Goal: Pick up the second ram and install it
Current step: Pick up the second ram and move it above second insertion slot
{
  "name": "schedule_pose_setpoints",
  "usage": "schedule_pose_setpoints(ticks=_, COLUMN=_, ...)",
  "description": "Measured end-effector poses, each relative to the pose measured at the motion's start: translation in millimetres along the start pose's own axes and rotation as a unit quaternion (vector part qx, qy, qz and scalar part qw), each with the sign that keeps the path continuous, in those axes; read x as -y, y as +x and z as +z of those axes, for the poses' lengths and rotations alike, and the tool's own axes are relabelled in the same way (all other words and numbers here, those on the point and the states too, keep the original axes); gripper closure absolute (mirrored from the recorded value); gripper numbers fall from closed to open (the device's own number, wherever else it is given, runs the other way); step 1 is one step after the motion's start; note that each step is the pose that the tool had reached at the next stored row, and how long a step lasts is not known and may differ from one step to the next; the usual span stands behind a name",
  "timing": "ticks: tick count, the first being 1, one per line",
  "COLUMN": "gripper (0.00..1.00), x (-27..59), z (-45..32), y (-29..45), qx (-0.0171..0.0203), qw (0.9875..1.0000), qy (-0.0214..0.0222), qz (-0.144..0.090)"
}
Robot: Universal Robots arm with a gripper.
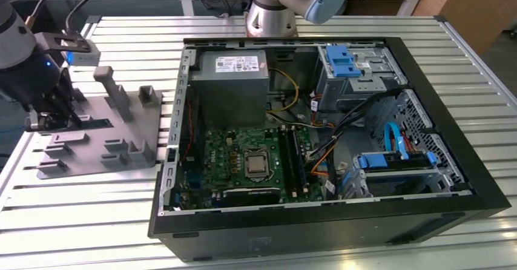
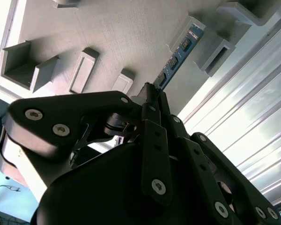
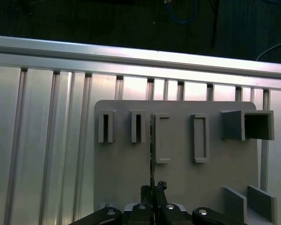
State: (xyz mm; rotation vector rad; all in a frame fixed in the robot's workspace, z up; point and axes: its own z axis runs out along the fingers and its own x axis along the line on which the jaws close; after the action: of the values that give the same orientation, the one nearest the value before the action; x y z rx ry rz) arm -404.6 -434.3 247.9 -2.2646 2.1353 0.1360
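Note:
The second ram (image 2: 180,51) is a thin dark stick with a bluish edge, seen edge-on as a narrow line (image 3: 151,150) in the first wrist view. My gripper (image 2: 152,91) is shut on one end of it, over the grey plastic tray (image 1: 121,131) at the exterior view's left, where the gripper (image 1: 52,115) hangs low. The stick's far end reaches one of the tray's raised slot holders (image 2: 215,54); I cannot tell whether it still rests in the tray. The open computer case (image 1: 323,137) lies towards the exterior view's right, with the motherboard's memory slots (image 1: 292,155) beside the processor.
The tray carries several upright posts and slot blocks (image 1: 113,88). The case holds a power supply (image 1: 230,76), blue drive latches (image 1: 343,61) and loose cables (image 1: 339,131). All stand on a ribbed metal table (image 1: 81,221). The arm's base (image 1: 270,16) rises behind the case.

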Motion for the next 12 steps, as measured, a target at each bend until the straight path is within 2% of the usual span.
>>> schedule_pose_setpoints(ticks=6, gripper=0.86, x=-0.4, z=-11.1, y=-0.9, qx=0.0033, qw=1.0000, qy=0.0002, qz=0.000)
schedule_pose_setpoints(ticks=12, gripper=0.86, x=-1.0, z=-24.8, y=-2.0, qx=0.0046, qw=1.0000, qy=0.0003, qz=0.000)
